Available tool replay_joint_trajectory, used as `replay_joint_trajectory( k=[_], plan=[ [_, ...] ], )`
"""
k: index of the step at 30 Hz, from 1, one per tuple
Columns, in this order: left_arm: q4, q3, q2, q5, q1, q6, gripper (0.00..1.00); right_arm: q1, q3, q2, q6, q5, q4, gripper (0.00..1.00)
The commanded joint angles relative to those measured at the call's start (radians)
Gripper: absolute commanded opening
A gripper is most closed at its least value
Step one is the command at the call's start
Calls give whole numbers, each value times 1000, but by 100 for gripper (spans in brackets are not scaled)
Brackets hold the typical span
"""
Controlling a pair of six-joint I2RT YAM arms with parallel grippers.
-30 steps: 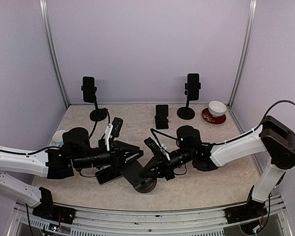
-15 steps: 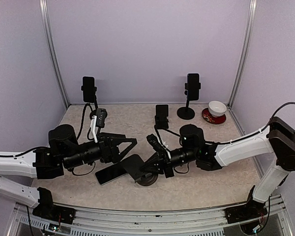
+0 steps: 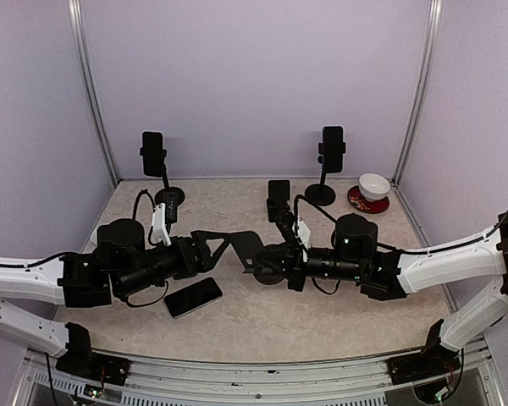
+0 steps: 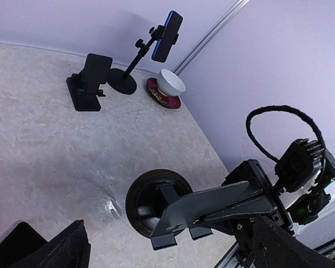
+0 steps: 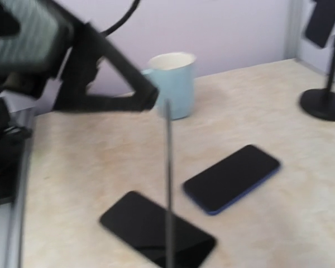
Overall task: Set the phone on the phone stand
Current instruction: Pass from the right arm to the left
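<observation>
Black phone (image 3: 193,297) lies flat, screen up, on the bench (image 3: 322,326), nearest the arm bases. Neither pincer touches it, and it is not yet on any stand. The right wrist view shows a blue-edged phone and a second dark slab (image 5: 156,229) just beside it. The top view shows only one, so I cannot tell which is which; the other may sit under the left arm. Just behind, the left pincer (image 3: 216,250) is held high over the bench with its jaws spread wide and nothing between them, pointing at the stand (image 3: 247,243). Being empty, it looks free to go for the phone. Facing it, the right pincer (image 3: 269,255) is clamped on the stand's flat plate, which shows edge-on as a thin line in the right wrist view. The stand leans. Whether its round base bears on the bench I cannot tell. My reading is that the right arm grips the plate to hold and angle the stand. The risk is that the plate is thin and could twist in the grip. A pale blue mug (image 5: 170,84) stands farther out on the left side. At the back wall, well apart from the work, are a low stand (image 3: 278,200) and two tall stands (image 3: 153,154), each already carrying a phone. A white bowl (image 3: 373,184) sits on a red saucer in the right corner.
</observation>
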Motion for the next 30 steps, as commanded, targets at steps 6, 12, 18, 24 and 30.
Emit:
replay_joint_trajectory(
  k=[6,12,18,24,30],
  plan=[
    [0,108,118,-88,-50,-33,99,89,-13,-40,-100,326,62,0],
    [38,129,171,-98,-62,-37,99,115,-12,-23,-112,384,73,0],
    [55,146,207,-114,-65,-30,99,126,-7,-15,-122,387,71,0],
    [73,167,234,-109,-64,4,99,126,9,5,-122,371,51,0],
    [93,175,259,-76,-67,14,98,126,19,18,-120,366,41,0]
  ],
)
